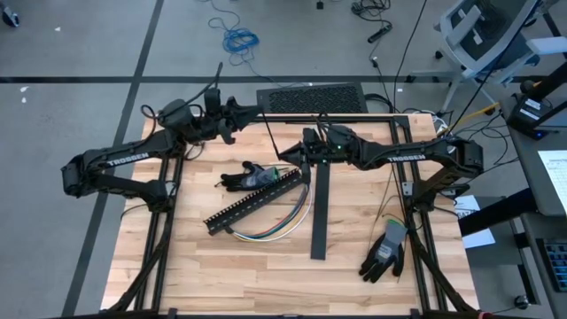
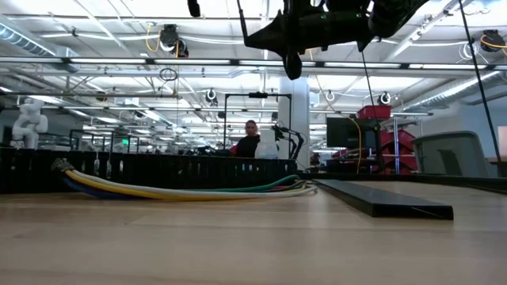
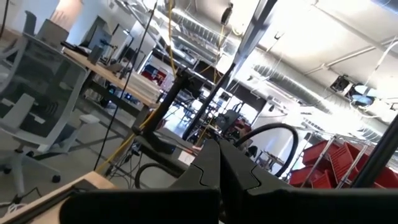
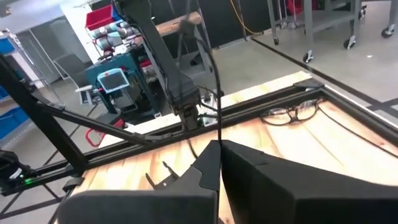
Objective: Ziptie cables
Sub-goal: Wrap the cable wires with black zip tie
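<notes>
The cables (image 1: 276,227), a loose bundle of white, yellow and green wires, lie curved on the wooden table beside the black slotted duct (image 1: 252,202). In the low view the cables (image 2: 182,190) rest flat in front of the duct (image 2: 119,170). My right gripper (image 1: 285,158) hovers above the table's middle, shut on a thin black ziptie (image 4: 208,68). It hangs in from above in the low view (image 2: 293,67). My left gripper (image 1: 237,113) is raised over the far left part of the frame, shut with nothing in it (image 3: 219,149). My right gripper pinches one end of the ziptie (image 4: 217,135) between its two shut fingertips. The fingers lie roughly level and point toward the table's left. The strap curves up and away from the fingertips toward the far edge, clear of the table and cables.
A flat black duct cover (image 1: 319,211) lies to the right of the cables. A black glove (image 1: 246,178) lies by the duct's far end, and a grey glove (image 1: 385,252) at the near right. Black frame rails (image 1: 292,117) border the table. A person (image 2: 249,138) sits beyond it.
</notes>
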Controlling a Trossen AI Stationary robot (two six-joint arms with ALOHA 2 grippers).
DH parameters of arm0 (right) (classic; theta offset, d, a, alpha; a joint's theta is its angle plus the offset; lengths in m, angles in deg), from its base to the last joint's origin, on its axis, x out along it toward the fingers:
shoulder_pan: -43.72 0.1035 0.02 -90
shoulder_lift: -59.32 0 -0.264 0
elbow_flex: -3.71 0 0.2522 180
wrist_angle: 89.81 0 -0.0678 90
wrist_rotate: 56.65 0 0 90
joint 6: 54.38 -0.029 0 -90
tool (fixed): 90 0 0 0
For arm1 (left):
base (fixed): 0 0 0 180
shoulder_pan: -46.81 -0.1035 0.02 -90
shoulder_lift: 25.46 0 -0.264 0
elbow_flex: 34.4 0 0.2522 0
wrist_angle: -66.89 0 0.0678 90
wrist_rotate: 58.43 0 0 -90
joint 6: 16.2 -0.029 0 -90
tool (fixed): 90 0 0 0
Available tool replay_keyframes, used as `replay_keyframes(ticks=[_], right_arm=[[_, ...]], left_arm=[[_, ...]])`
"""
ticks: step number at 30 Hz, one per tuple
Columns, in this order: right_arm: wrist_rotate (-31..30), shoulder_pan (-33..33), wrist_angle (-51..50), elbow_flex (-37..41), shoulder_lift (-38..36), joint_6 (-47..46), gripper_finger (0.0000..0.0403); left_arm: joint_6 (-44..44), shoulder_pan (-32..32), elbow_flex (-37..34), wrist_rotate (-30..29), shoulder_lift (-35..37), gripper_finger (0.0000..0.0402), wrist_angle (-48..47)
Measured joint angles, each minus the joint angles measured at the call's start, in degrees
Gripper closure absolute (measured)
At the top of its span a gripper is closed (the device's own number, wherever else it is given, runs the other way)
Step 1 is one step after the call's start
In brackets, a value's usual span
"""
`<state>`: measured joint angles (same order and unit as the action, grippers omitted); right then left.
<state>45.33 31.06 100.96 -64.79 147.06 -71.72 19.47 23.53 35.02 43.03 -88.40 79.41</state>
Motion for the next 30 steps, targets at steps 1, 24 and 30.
replay_keyframes(ticks=[1,24,30], right_arm=[[0.0,0.0,-0.4,-0.1,0.0,-0.3,0.0403],[-7.7,-1.1,-14.3,0.0,-2.1,-3.5,0.0403],[-15.9,-1.1,-53.9,0.1,-7.5,-3.9,0.0403]], left_arm=[[0.0,0.0,0.2,0.0,0.0,0.0402,0.0],[-10.3,-1.8,4.7,3.4,2.0,0.0402,-22.2],[-16.7,-1.9,4.6,2.0,6.7,0.0402,-28.8]])
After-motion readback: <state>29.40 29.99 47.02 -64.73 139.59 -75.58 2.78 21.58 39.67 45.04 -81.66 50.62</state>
